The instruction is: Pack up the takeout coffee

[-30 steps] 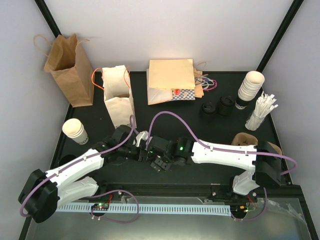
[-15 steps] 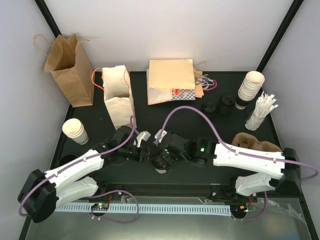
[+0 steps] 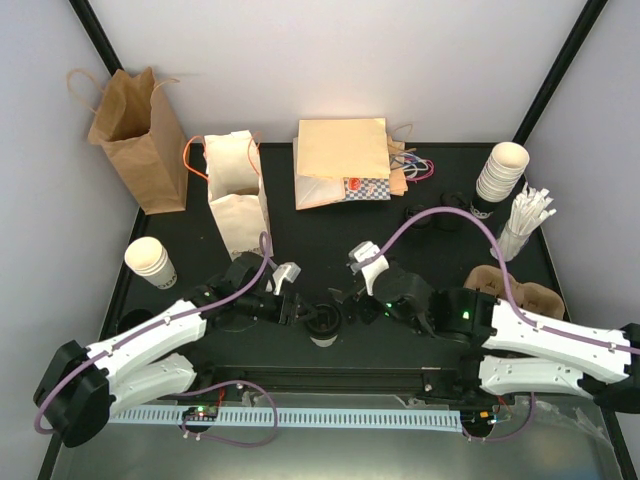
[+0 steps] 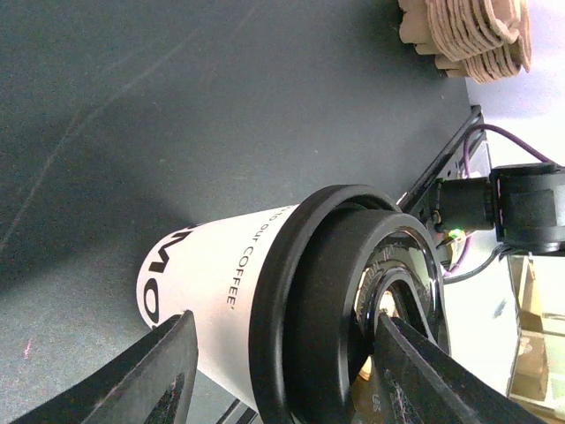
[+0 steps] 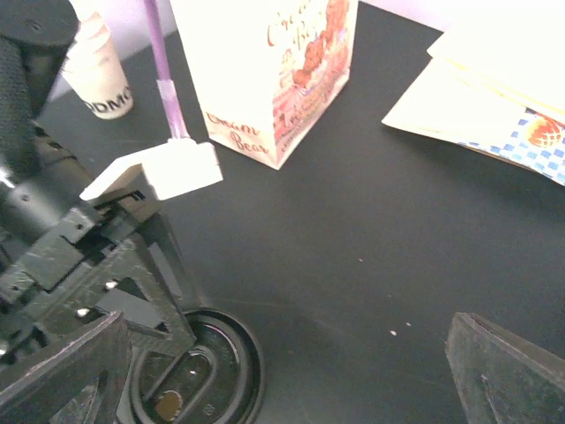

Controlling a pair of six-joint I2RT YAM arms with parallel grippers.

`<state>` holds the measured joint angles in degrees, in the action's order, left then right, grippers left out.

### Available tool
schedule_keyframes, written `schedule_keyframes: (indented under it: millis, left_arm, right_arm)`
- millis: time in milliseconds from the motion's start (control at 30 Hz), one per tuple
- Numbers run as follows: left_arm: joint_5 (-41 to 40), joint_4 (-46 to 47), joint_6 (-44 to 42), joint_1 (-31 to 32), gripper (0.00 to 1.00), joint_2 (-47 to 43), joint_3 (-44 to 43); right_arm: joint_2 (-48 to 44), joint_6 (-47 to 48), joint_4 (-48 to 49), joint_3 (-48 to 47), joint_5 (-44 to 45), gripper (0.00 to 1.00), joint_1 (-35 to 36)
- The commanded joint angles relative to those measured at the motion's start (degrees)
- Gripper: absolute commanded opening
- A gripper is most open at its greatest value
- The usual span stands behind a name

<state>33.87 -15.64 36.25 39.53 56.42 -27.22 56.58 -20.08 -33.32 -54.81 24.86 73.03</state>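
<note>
Backing my right gripper (image 5: 284,336) off rightward, jaws spread wide, empty. My left gripper (image 4: 287,322) is clamping the takeout coffee (image 3: 323,325), lid (image 5: 199,380) on, near-centre of table (image 3: 440,260). Judging lidding done; bagging next, white bag (image 3: 235,195) standing far-left.

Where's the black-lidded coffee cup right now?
Overhead view: the coffee cup stands near the front edge of the table, centre, gripped by the left hand, the open right hand beside it.
</note>
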Motion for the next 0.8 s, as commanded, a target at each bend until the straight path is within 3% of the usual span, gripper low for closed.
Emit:
schedule_keyframes:
  millis: [0, 233, 467, 767]
  left_arm:
    - [-3.9, -6.0, 0.4, 0.4, 0.56, 0.2, -0.7]
    - [-4.1, -6.2, 0.6, 0.7, 0.56, 0.1, -1.3]
    - [-4.2, -5.7, 1.1, 0.9, 0.56, 0.4, -1.4]
    - [-4.4, -5.9, 1.9, 1.2, 0.57, -0.3, -1.8]
  right_arm:
    - [-3.3, -3.6, 5.5, 1.4, -2.9, 1.0, 0.3]
    - [-2.5, -13.5, -2.7, 0.6, -1.2, 1.0, 0.2]
    - [-4.3, -17.1, -0.9, 5.9, -5.8, 1.0, 0.3]
    - [6.8, -22.1, -10.4, -0.4, -5.0, 1.0, 5.1]
